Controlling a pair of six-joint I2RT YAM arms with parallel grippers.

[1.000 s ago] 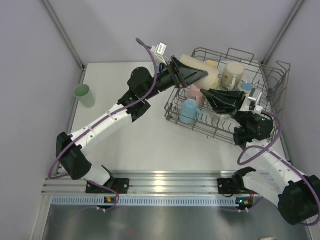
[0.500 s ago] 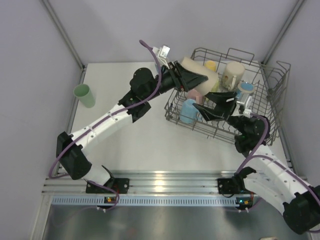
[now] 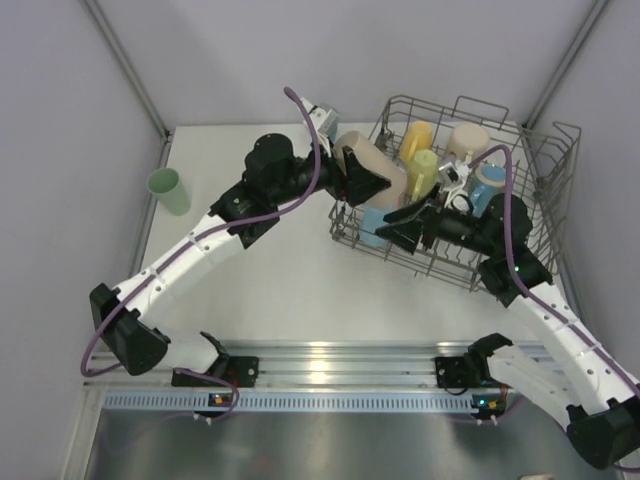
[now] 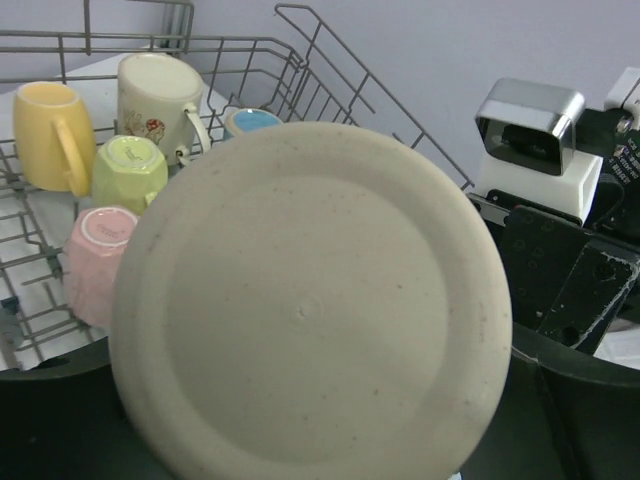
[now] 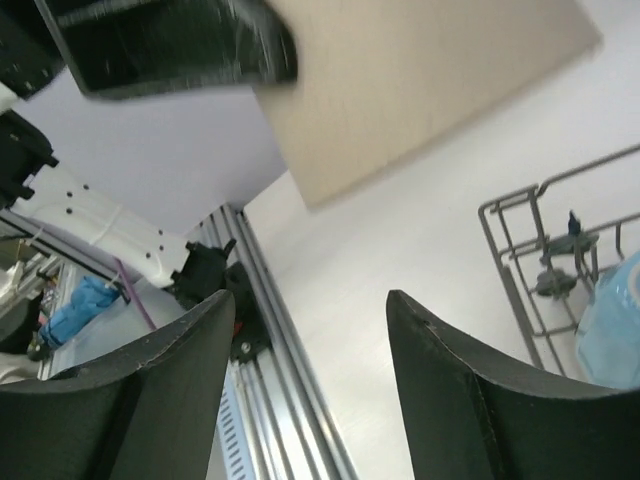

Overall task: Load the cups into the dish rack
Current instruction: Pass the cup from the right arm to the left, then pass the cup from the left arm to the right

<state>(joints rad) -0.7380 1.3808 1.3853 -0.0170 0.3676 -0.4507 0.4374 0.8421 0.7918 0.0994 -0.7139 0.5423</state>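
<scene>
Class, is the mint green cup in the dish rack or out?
Out: the mint green cup sits on the table, well left of the dish rack.

The beige cup (image 3: 375, 158) pulled back to the dish rack's (image 3: 545, 175) left rim, uncovering the lime cup (image 3: 422, 172) there — and the right fingers (image 3: 400, 238) parted, swinging toward the rack's near-left corner.

Cups, nine in all: three blue (image 3: 374, 226) (image 3: 490, 182), one beige cup (image 3: 353, 152), and singles in yellow (image 3: 416, 136), lime (image 3: 423, 172), cream (image 3: 466, 140), pink (image 4: 97, 262), mint green (image 3: 170, 190). One dish rack (image 3: 556, 150). Two arms (image 3: 200, 245) (image 3: 560, 320).
</scene>
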